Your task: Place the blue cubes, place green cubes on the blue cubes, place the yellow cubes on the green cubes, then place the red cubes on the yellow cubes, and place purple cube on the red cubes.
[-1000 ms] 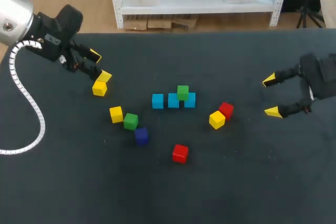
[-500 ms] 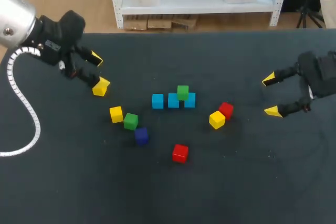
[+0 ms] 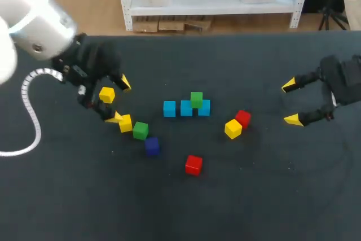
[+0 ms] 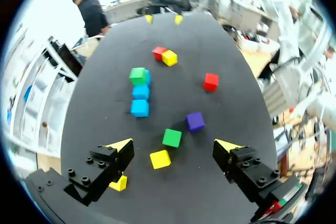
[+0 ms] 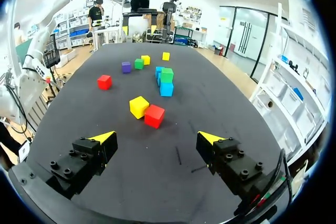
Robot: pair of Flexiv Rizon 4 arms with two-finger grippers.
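Three blue cubes (image 3: pixel 169 108) stand in a row at the table's middle, with a green cube (image 3: pixel 196 99) on top toward the right end. My left gripper (image 3: pixel 119 100) hangs open over two yellow cubes (image 3: pixel 106 95) (image 3: pixel 125 123). In the left wrist view a yellow cube (image 4: pixel 160 159) and a second green cube (image 4: pixel 171 138) lie between the open fingers, untouched. The purple cube (image 4: pixel 195 121) lies just ahead. A red cube (image 3: pixel 193 165) sits alone in front. A red cube (image 3: pixel 243 118) and a yellow cube (image 3: pixel 233 128) touch each other, right of the row. My right gripper (image 3: pixel 291 102) is open and holds nothing.
In the right wrist view the red cube (image 5: pixel 154 115) and yellow cube (image 5: pixel 139 106) lie just ahead of the open right gripper (image 5: pixel 157 137). The dark table (image 3: pixel 271 196) has free room at the front and the far right.
My left arm has swung from the back left toward the middle and turned its gripper, which now hangs over the yellow cubes. No cube has moved. The right arm stayed still.
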